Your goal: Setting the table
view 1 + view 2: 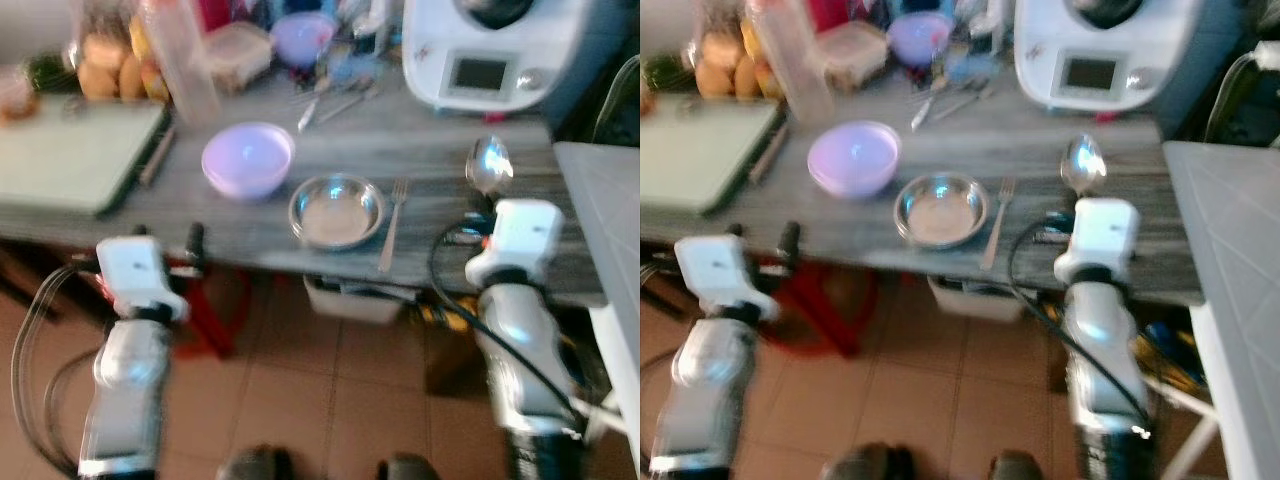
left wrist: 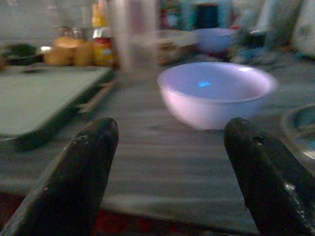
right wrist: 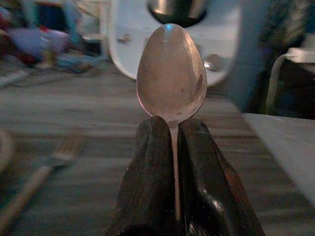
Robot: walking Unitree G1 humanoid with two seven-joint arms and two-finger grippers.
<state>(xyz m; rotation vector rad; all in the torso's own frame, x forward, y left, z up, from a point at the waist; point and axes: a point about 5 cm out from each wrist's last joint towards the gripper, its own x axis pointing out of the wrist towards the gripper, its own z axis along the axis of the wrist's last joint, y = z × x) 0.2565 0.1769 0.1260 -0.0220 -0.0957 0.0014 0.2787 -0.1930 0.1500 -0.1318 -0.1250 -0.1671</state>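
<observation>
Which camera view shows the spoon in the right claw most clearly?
The right wrist view. There the spoon is close and sharp, its handle pinched between the shut fingers of the right claw, bowl pointing outward. The two eye views show it small and blurred above the grey table, right of the fork.

**Unitree G1 body: 2 silver arms, white wrist housings, black fingers**

Left arm [image 1: 125, 385]: glossy silver casing, rounded, with a white box-shaped wrist housing [image 1: 138, 268] at the end nearest the table [image 1: 420, 150]; thin black cables loop out from its outer side. Right arm [image 1: 520, 350]: the same silver casing and a white wrist housing [image 1: 520, 240], with a thick black cable curving across it and a small orange-red mark at the housing's side. Left gripper [image 2: 170, 172]: 2 matt black fingers [image 2: 74, 182], blunt-tipped, scuffed, one with a small hole near the tip. Right gripper [image 3: 172, 147]: 2 black fingers [image 3: 147, 182], glossy and rounded. Two dark, rounded feet [image 1: 255, 465] show below the arms, away from the table.
</observation>
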